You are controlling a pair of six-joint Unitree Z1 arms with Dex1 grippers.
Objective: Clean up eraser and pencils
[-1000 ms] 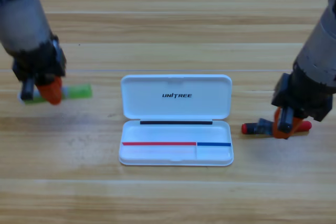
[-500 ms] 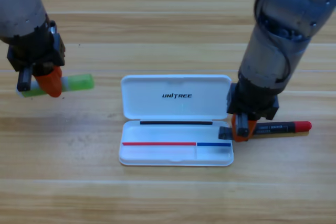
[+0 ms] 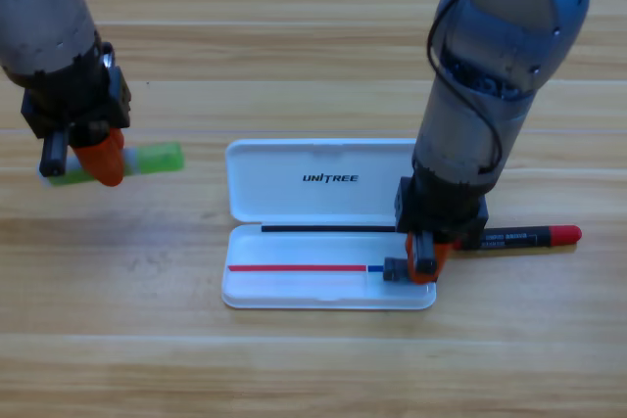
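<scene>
The open white case (image 3: 294,287) lies in the middle of the table. My right gripper (image 3: 417,266) hangs over the case's right compartment, shut on the eraser (image 3: 394,268), a small dark block that sticks out to its left. The black pencil with red ends (image 3: 524,236) lies flat on the table just right of the case, partly hidden behind the right arm. At the far left my left gripper (image 3: 96,161) is shut on the pale pencil, whose green cap (image 3: 152,158) points right. Its other end pokes out to the left of the jaws.
The case's lid (image 3: 328,181) lies open flat toward the back, with UNITREE printed on it. The bulky right arm (image 3: 490,75) leans over the lid's right end.
My right gripper carried the eraser left and forward, from beside the black pencil to over the case's right compartment. My left gripper shifted the pale pencil slightly up and to the right.
</scene>
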